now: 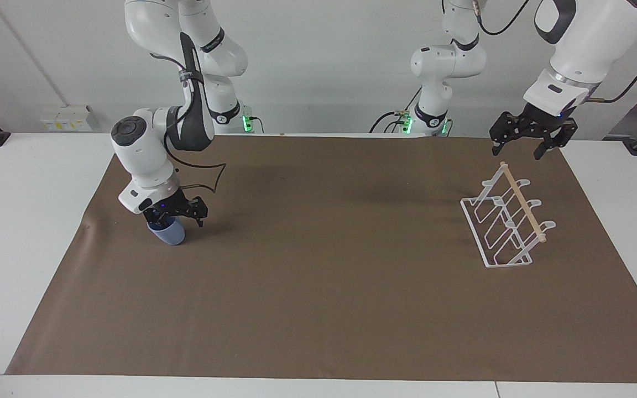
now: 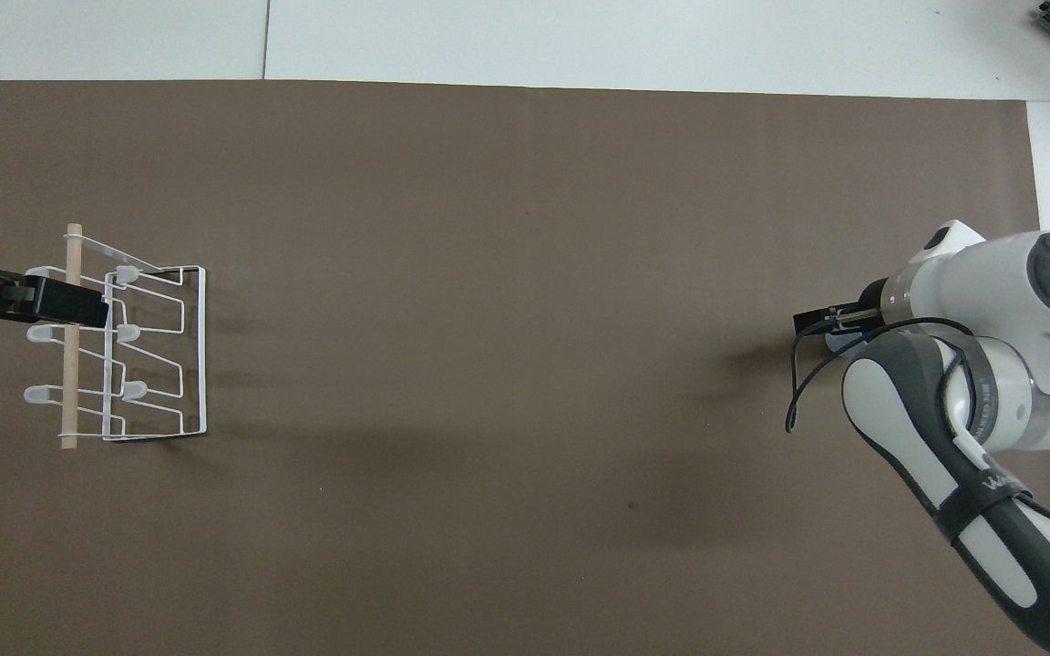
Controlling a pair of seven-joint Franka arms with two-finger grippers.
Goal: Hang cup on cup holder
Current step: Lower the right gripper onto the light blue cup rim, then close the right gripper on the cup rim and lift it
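I count one cup (image 1: 168, 234), light blue, at the middle left of the facing frame, and one cup holder (image 1: 509, 225) at the middle right. One brown mat (image 1: 329, 276) covers my white surface (image 1: 20, 221). I have two arms.

Right tool (image 1: 173, 214) lowered, left tool (image 1: 527, 145) raised, open

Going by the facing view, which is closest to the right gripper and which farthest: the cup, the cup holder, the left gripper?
From the right gripper:
1. Cup, directly under it, at the right arm's end.
2. Cup holder, at the left arm's end.
3. Left gripper, open, waiting above the holder.
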